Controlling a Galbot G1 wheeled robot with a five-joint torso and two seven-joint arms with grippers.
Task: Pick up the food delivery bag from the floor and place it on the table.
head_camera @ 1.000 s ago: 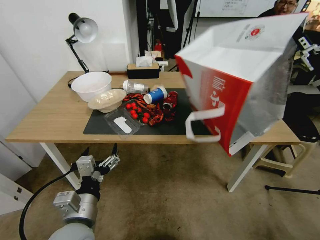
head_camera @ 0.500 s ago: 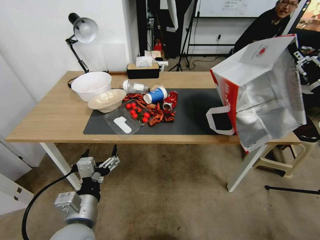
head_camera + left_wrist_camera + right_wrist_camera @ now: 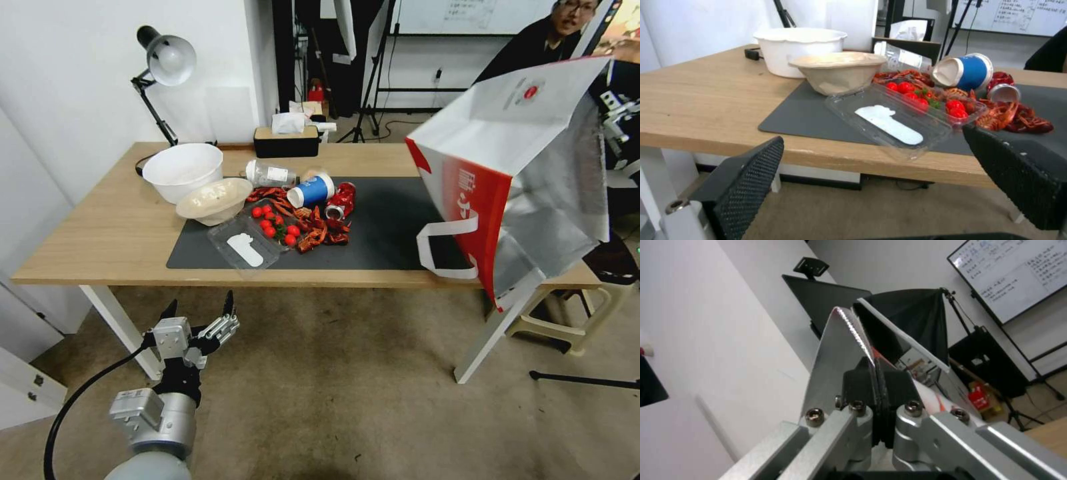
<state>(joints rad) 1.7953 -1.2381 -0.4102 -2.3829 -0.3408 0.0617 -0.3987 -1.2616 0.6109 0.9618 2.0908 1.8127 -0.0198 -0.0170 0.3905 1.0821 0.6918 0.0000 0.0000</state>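
While bag hangs tilted, crayfish litter mat

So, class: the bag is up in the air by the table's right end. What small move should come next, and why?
Probably lower the food delivery bag onto the bare right part of the dark grey mat. The right gripper is shut on the bag's edge, holding it tilted above the table; the food litter lies further left. The left gripper hangs open below the table edge.

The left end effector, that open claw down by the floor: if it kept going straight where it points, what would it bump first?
Probably the front edge of the table; the left end effector points at it, though depth is unclear.
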